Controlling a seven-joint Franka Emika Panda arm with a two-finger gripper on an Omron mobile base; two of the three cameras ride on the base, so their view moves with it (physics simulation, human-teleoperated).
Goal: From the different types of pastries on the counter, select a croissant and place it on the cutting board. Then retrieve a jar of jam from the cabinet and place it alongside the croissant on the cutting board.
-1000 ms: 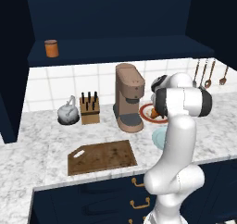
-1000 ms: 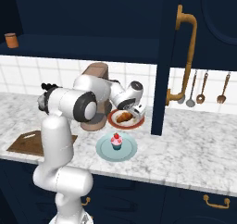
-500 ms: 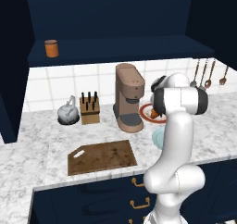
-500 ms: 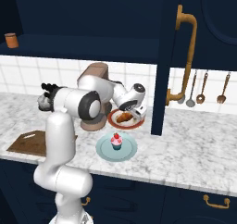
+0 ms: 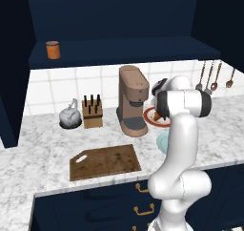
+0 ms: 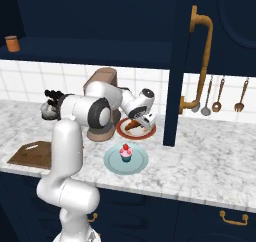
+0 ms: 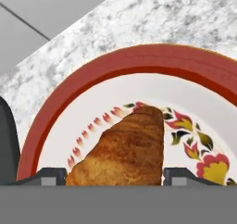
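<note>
Gripper [image 7: 115, 174] jaws narrowed since 1 s ago around croissant [image 7: 122, 151] at 6 o'clock; grasp probably forming.

White arm [image 5: 181, 144], dark joints

- Claw [image 6: 140, 124] has sunk a touch lower onto the red-rimmed plate [image 6: 146, 133] than a second ago; the wrist sits closer to the plate's edge.
- Its jaws have drawn in from their widest spread and now flank the croissant [image 7: 121, 152]; contact on either side can't be made out.
- Forearm has shifted slightly forward over the table [image 6: 210, 158].
</note>
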